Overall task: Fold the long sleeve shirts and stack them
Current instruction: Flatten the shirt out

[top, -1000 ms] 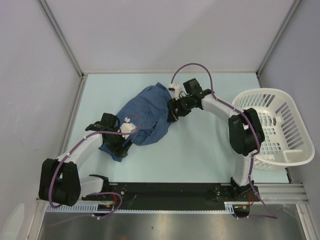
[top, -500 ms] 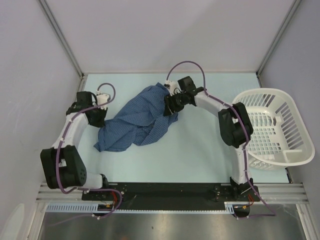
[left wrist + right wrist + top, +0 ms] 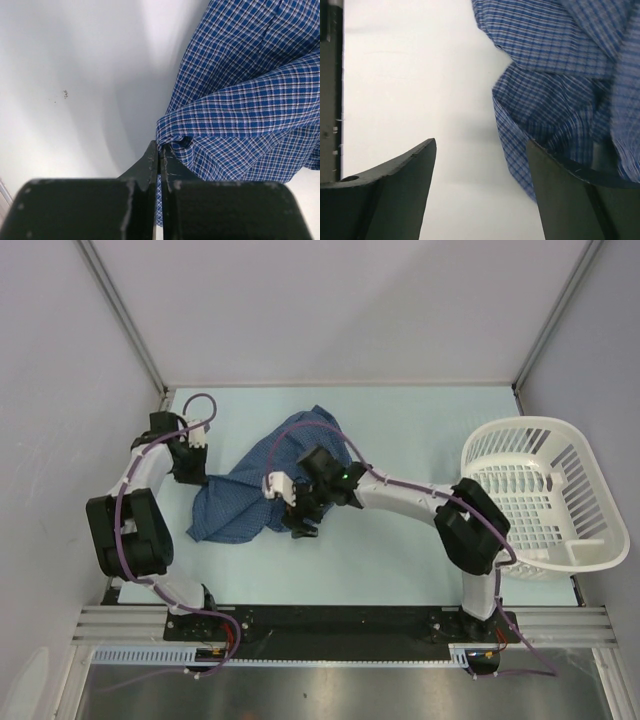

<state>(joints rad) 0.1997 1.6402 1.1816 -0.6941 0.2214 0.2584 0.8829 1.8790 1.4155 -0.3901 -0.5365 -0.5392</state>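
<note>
Your left gripper [image 3: 160, 147] has clamped the left edge of the crumpled blue checked cloth shirt [image 3: 232, 508]. Your right gripper [image 3: 482, 142], wide and empty, has swung to its near hem, so spreading likely comes next.

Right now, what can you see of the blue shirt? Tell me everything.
The blue shirt is thin woven cloth in a fine blue-and-white check. It lies unfolded in a crumpled, wrinkled heap on the pale table, running diagonally from near-left to far-right. No collar, buttons or sleeves can be made out. The left gripper is shut on a fold at its left edge. The right gripper hangs open over its near edge, the cloth's hem below its fingers.
</note>
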